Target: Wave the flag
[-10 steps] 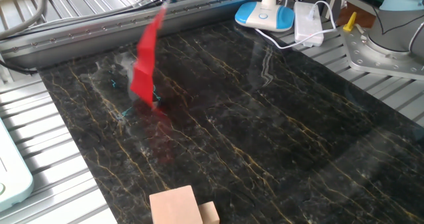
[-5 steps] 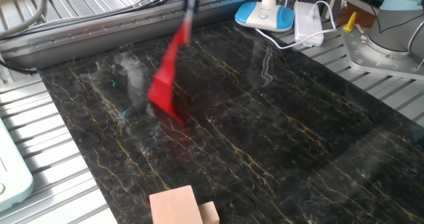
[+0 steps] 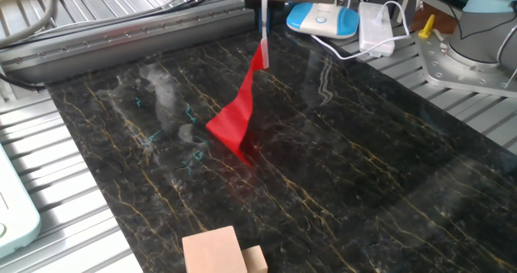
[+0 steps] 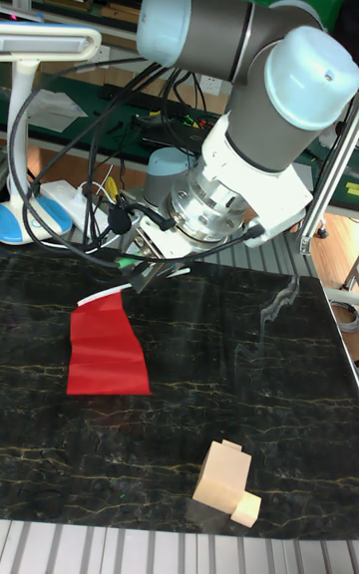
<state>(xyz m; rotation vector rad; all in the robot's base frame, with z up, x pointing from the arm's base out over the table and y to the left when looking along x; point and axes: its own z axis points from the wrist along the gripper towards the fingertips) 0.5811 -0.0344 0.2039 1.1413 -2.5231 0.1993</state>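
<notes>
Swinging rightward since a second ago, the flag (image 3: 235,118) has travelled from the left part of the dark marbled tabletop (image 3: 347,168) toward its middle, and its stick now stands nearly upright where it leaned before.

In the tall fixed view the claw (image 4: 143,273) sits at the end of the grey arm (image 4: 249,86), closed on the white stick just above the cloth; how tightly the fingers meet cannot be made out. Below the claw the red cloth hangs in a rippled sheet, its lower edge close over the tabletop, whether touching or not cannot be told. In the fixed view the stick runs up to the claw and the cloth slants down and to the left from it.

Nearer the camera than the flag, well apart from it, two pale wooden blocks (image 3: 216,253) lie touching each other at the tabletop's front edge. Behind the flag, past the far edge, stands a blue-and-white lamp base (image 3: 321,18) with a white adapter (image 3: 376,27) just beside it.
</notes>
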